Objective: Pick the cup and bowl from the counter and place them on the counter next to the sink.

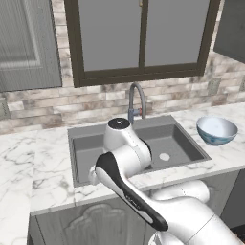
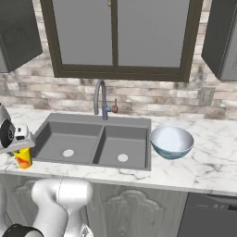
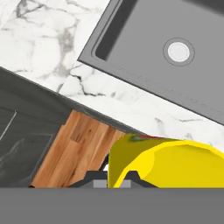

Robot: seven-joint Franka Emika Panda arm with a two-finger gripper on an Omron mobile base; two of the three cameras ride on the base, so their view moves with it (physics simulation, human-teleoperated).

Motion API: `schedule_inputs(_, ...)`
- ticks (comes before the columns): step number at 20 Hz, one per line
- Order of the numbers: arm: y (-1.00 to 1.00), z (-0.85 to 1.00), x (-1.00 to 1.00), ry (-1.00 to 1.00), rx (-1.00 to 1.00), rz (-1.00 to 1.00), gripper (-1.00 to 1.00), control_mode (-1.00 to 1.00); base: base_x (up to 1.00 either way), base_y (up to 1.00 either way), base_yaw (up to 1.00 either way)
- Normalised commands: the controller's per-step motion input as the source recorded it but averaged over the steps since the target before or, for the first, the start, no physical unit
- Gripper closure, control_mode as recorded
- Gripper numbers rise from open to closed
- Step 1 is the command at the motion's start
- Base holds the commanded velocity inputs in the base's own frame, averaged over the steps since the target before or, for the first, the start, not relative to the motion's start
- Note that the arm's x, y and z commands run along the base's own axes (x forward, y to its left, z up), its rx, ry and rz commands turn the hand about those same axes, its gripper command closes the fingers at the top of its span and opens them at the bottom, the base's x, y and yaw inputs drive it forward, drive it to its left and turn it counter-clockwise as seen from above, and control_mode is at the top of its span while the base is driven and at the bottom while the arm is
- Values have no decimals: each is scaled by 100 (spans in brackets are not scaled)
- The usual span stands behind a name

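Note:
My gripper (image 2: 21, 149) is shut on the rim of the small yellow cup (image 2: 23, 159), which hangs from it at the sink's front left corner, over the counter's front edge. In the hand view the cup (image 3: 175, 162) sits low and close, one wall pinched between the dark fingertips of the gripper (image 3: 113, 177), with a red mark on its outer side. The light-blue bowl (image 2: 171, 141) stands upright on the white marble counter (image 2: 210, 159) just right of the grey sink (image 2: 69, 134). From the left the bowl (image 1: 216, 129) is at the far right of the sink (image 1: 177, 141).
A curved metal faucet (image 2: 99, 98) rises behind the sink's middle, under a dark-framed window. Marble counter (image 1: 48, 162) stretches left of the basin. Grey cabinet fronts and wooden floor (image 3: 74, 148) lie below the counter edge. My arm's forearm and wrist cross the basin's front.

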Motion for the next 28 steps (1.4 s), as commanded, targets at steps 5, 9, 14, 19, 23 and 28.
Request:
schedule_inputs(5,6,10,60,0,0,0,100,-100,0,0,0)
schedule_inputs(9,24,0,73,0,0,0,100,-100,0,0,0)
schedule_inputs(14,43,-18,51,0,0,-1,100,-100,0,0,0)
schedule_inputs(19,52,-17,3,0,0,-2,100,-100,0,0,0)
schedule_inputs(23,59,-2,11,0,0,-1,100,-100,0,0,0)
schedule_inputs(28,47,-2,35,-1,0,-1,100,-100,0,0,0)
